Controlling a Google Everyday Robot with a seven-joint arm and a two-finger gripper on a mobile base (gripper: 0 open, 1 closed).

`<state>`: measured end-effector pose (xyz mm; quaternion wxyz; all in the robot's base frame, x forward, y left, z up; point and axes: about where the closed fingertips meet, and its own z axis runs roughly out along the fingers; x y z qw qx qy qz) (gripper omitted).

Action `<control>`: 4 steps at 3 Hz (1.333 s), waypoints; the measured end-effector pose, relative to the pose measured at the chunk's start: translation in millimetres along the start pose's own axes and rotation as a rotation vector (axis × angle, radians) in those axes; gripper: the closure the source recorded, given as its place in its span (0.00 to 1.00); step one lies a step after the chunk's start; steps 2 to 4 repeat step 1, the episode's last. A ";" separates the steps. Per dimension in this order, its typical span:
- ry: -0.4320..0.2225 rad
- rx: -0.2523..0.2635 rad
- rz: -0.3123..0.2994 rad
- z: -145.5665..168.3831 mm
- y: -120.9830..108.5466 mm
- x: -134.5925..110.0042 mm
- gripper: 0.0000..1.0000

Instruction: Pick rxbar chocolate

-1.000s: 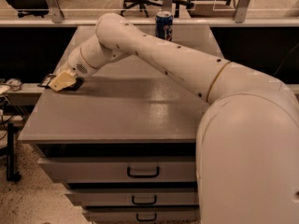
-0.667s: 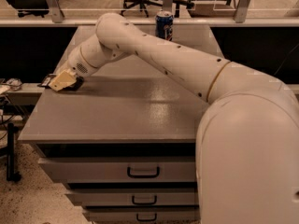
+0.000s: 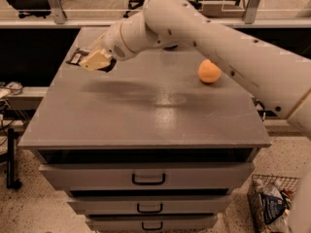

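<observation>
My gripper [image 3: 92, 60] hangs over the back left part of the grey cabinet top [image 3: 146, 115], a little above it, and casts a shadow on the surface below. The rxbar chocolate [image 3: 75, 58], a thin dark bar with a pale edge, sticks out to the left from between the tan fingers [image 3: 97, 59]. The gripper is shut on the bar and holds it roughly level. The part of the bar inside the gripper is hidden.
A round orange fruit [image 3: 209, 71] lies on the right of the top, close under my arm [image 3: 204, 28]. Drawers with dark handles [image 3: 148, 179] fill the cabinet front. A wire basket [image 3: 272, 203] stands on the floor at the lower right. Office chairs stand behind.
The gripper and bar now sit higher over the top, with a shadow below. The orange fruit has come into view and only the bottom edge of the blue can still shows.
</observation>
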<state>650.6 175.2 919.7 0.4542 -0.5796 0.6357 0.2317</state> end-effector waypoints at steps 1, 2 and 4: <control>-0.042 0.137 0.016 -80.5 -28.6 -1.0 1.00; -0.042 0.137 0.016 -80.5 -28.6 -1.0 1.00; -0.042 0.137 0.016 -80.5 -28.6 -1.0 1.00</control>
